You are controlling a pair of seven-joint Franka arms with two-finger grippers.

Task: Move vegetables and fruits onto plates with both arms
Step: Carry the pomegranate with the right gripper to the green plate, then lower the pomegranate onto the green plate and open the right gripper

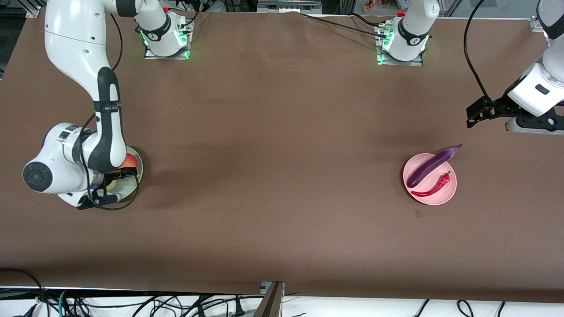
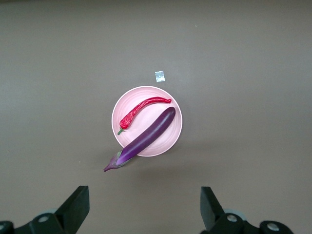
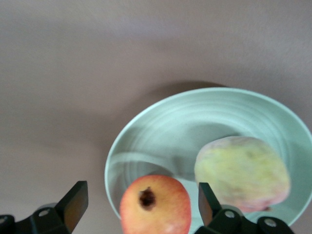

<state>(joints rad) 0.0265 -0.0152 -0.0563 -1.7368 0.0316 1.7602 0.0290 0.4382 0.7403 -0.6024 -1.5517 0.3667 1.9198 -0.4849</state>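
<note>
The right gripper (image 3: pixel 139 214) hangs low over the mint green plate (image 3: pixel 161 131), its fingers (image 3: pixel 73 204) spread wide with the red fruit (image 3: pixel 155 204) between them, gap on each side; the yellow-green fruit (image 3: pixel 242 172) lies on the plate just beside it. The left gripper (image 2: pixel 145 209), fingers spread and holding nothing, waits high, the pink plate (image 2: pixel 175 136) below and ahead of it carrying 2 vegetables: the eggplant (image 2: pixel 146 137), its stem end overhanging the rim, and the chili pepper (image 2: pixel 141 109) beside it
</note>
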